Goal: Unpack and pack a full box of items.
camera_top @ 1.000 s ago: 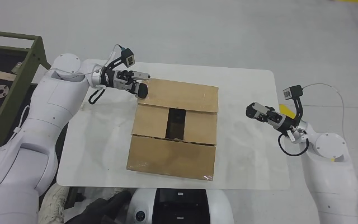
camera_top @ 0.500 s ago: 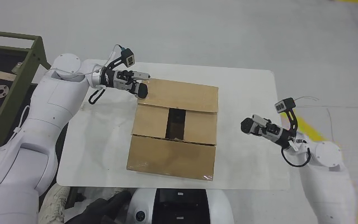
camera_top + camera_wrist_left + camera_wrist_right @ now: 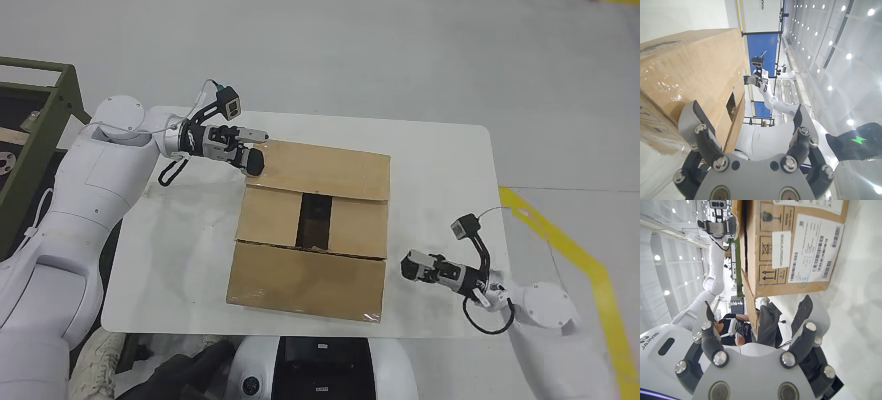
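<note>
On the left, find the left gripper (image 3: 254, 148) at the far left corner of the cardboard box (image 3: 312, 230), spread wide with one finger (image 3: 696, 115) against the cardboard there and nothing clamped. In the middle, note the box sitting squarely on the white table (image 3: 440, 170), with its far flap (image 3: 325, 170) and near flap (image 3: 752, 313) apparently splayed outward and a dark slot (image 3: 315, 220) left between the two short inner flaps. Farther right, see the right gripper (image 3: 405, 266) at the near right corner, likewise released, lined up so that the near flap's tip sits just beyond its open fingers, seemingly untouched. Judging from that, treat the step as taking hold of the outer flaps, early in the task, with the contents hidden. To do it well, slide the right fingers over the flap edge before closing, so as to pinch flat cardboard rather than the ragged corner. Close gently to avoid creasing. Bring the left fingers around the far flap's edge instead of pressing on the corner. Then swing each flap about its crease rather than pulling, to keep the box from sliding on the smooth tabletop.
</note>
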